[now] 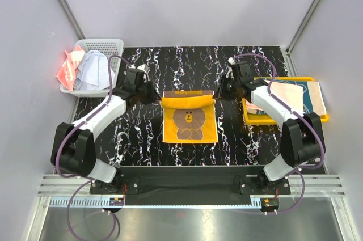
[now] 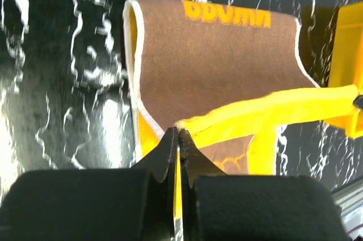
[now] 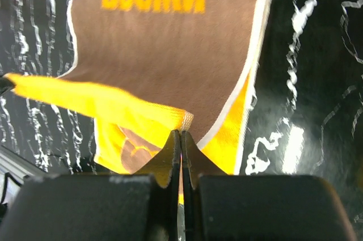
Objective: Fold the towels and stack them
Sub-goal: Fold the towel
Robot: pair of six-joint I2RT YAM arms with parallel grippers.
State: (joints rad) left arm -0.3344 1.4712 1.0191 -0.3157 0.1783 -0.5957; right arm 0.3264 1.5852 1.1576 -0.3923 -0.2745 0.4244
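Orange-yellow cloth towel w/ brown bear print point(image 1: 189, 123) sits ctr frame on black marbled desk point(image 1: 142, 146). Far edge is lifted, brown back showing orange lettering point(image 2: 227, 13), upside-down, not legible. Left fingers point(image 2: 167, 156) & right fingers point(image 3: 170, 156) are clenched on its far corners.

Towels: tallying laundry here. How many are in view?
5: bear towel mid-table, held by left hand and right hand; coral towel and pale blue towel in the basket; peach towel and teal towel on the tray. More may hide underneath.

Bear towel point(image 1: 189, 117) centre of table point(image 1: 142, 139). Basket point(image 1: 102, 42) back-left of it, loose towels point(image 1: 91, 71) inside; tray point(image 1: 266, 121) to its right, stacked towels point(image 1: 295, 96) on top.
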